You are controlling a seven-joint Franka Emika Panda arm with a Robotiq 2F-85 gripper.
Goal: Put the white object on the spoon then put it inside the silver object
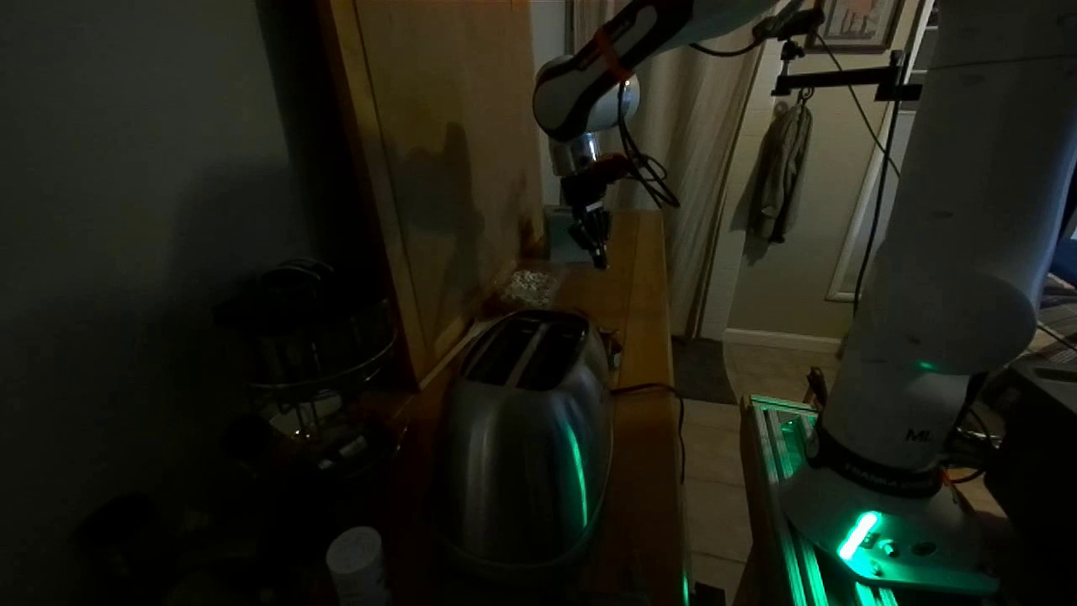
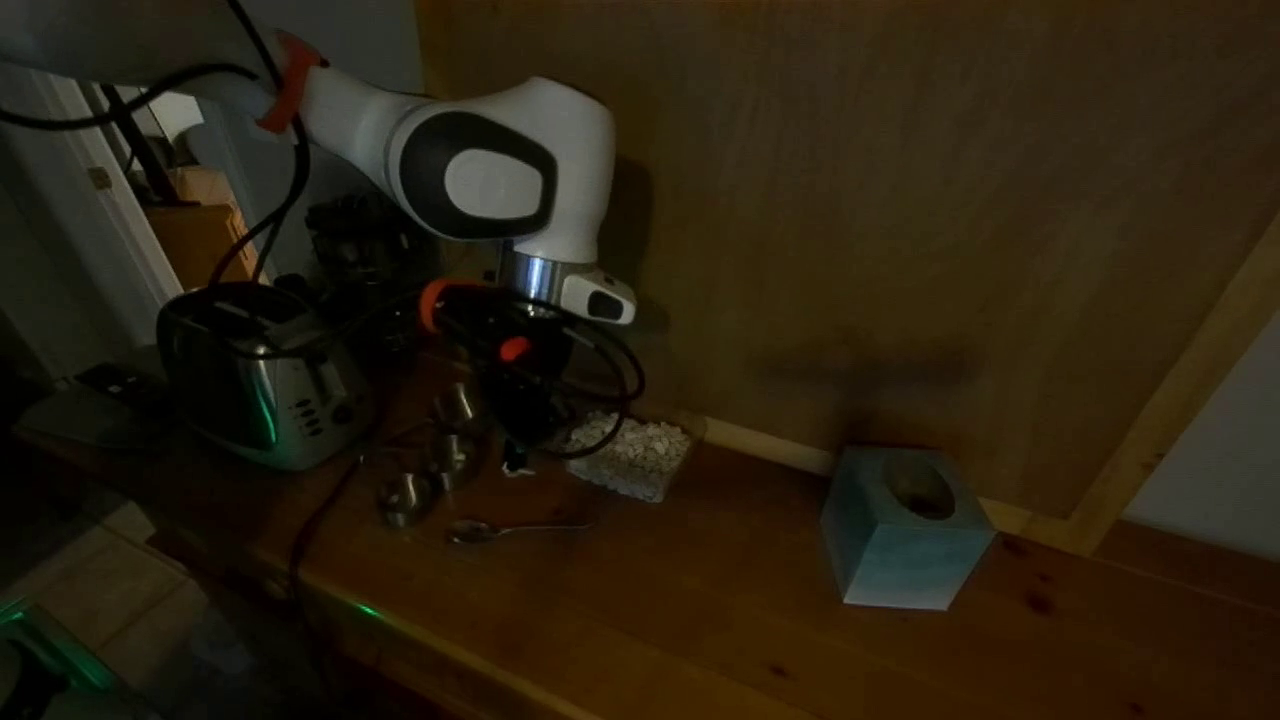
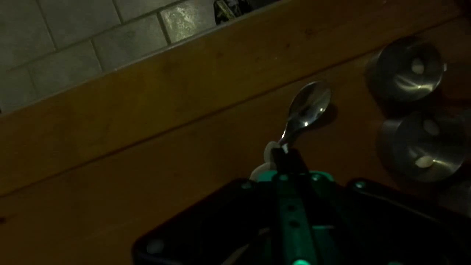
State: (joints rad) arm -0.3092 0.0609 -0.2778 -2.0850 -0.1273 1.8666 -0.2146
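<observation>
Now then, we've got the gripper [image 3: 289, 157] clenched tight, its tips overlapping the handle of a metal spoon [image 3: 310, 103] in the wrist view. Pale, bean-like pieces [image 3: 269, 151] show just beside the tips; pinched, or lying on the wooden counter [image 3: 128, 121]? We can't tell. Our worry: if gripped, anything that smooth could squirt loose once the jaws twist, and jaws dipped too low in this gloom could snag the handle and swing the spoon's empty-looking bowl away. Outward we go! One steel cup [image 3: 397, 82] shows a single pale piece [image 3: 417, 66] inside, its neighbour cup [image 3: 406, 143] two; a careless sweep might tip them. Beyond the gripper in an exterior view, a clear-looking container [image 2: 622, 485] is heaped with white pieces [image 2: 640, 445]. Farther off, the toaster [image 1: 522, 454]: it could be the silver object, though those cups fit better, and its dark slots [image 1: 551, 358] hide their contents. Last, a tissue box [image 2: 900, 575], its opening too shadowy to read.
</observation>
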